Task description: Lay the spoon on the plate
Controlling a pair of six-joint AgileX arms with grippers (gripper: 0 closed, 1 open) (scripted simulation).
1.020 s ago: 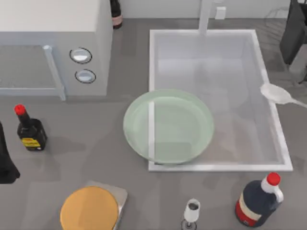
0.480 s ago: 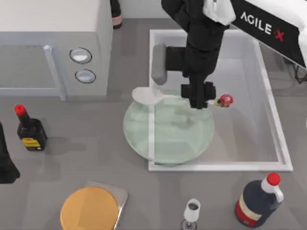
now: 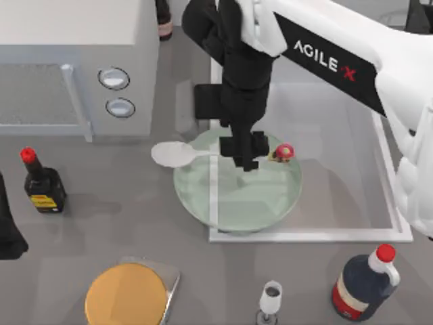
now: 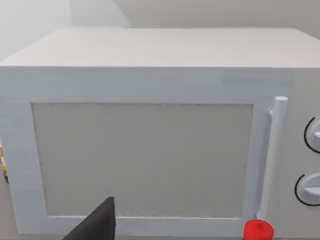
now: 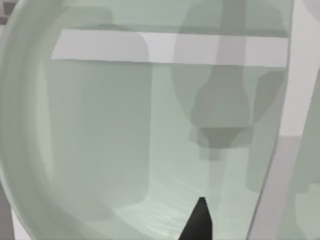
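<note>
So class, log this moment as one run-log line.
right claw: grips small white spoon | over round pale green translucent plate | bowl beyond rim | left: parked

— Where's the right arm?
— It stretches in from the right and upper edge, wrist pointing straight down, the right gripper (image 3: 245, 154) apparently clamped shut.
— And the left arm?
— Parked at the left edge, its left gripper (image 3: 9, 237) low.

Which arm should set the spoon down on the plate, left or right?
Right. The right gripper already holds the spoon by its handle over the plate, with the bowl overhanging the plate's left rim. The left arm sits parked at the table's left edge, facing the microwave.
</note>
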